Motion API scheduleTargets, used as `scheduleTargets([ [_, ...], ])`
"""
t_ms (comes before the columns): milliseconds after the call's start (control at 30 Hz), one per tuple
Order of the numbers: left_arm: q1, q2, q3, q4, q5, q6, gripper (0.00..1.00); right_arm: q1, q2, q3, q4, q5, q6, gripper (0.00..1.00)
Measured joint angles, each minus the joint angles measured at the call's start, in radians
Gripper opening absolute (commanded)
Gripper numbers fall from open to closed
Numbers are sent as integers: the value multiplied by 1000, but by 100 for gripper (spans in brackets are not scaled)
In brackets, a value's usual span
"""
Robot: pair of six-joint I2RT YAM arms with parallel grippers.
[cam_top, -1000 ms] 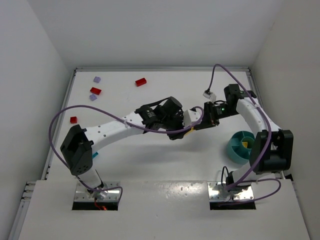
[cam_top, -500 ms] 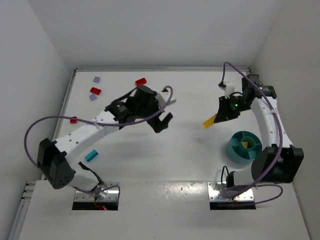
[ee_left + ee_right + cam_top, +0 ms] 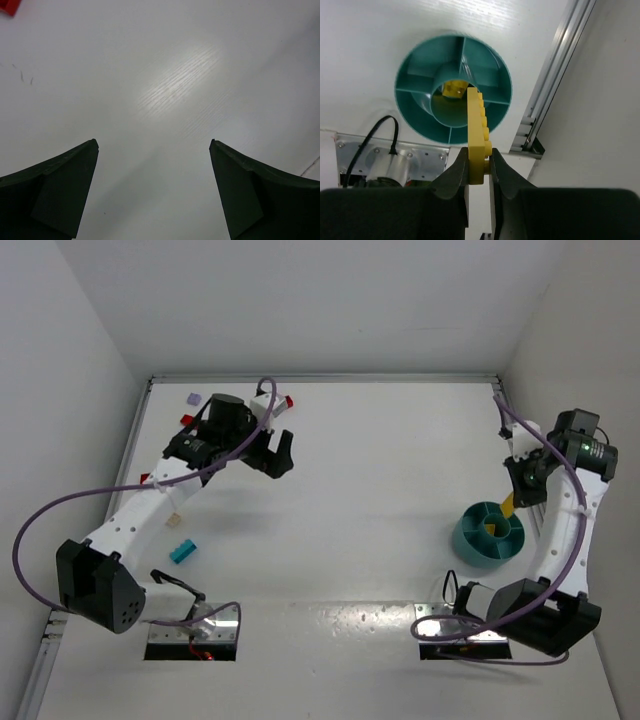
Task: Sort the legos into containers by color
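Right hand (image 3: 479,152) clamps a yellow lego (image 3: 477,122) over the teal dish (image 3: 412,70); left hand (image 3: 152,145) gapes.

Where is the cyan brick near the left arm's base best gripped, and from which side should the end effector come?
Grip the cyan brick across its two long sides, at mid-length, coming straight down from above. It lies alone on the table, slightly slanted, so the open left end effector would likely need to turn its wrist to match.

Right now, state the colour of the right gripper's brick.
The brick is yellow; right wrist view shows it best.
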Motion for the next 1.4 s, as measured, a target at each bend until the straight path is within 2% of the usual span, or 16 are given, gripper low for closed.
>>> scheduleTargets([
  [400, 114, -18, -49, 5, 79, 10, 100, -76, 5, -64, -68, 3, -108, 0],
  [767, 135, -18, -53, 11, 111, 12, 100, -88, 55, -73, -73, -53, -146, 0],
  [800, 135, -18, -53, 13, 111, 12, 100, -88, 60, -75, -73, -54, -147, 6],
  [1000, 149, -18, -53, 17, 119, 11, 100, -88, 80, -90, -67, -69, -147, 14],
  [1100, 166, -18, -53, 17, 127, 8, 100, -88, 92, -90, -66, -78, -146, 33],
  [1133, 172, -18, -53, 17, 129, 7, 100, -88, 94, -90, -66, -84, -147, 46],
  [1233, 196, -18, -53, 16, 134, 1, 100, -88, 96, -87, -69, -104, -146, 62],
  [1400, 269, -18, -31, -27, 124, -3, 100, -88, 96, -2, -79, -163, -153, 67],
])
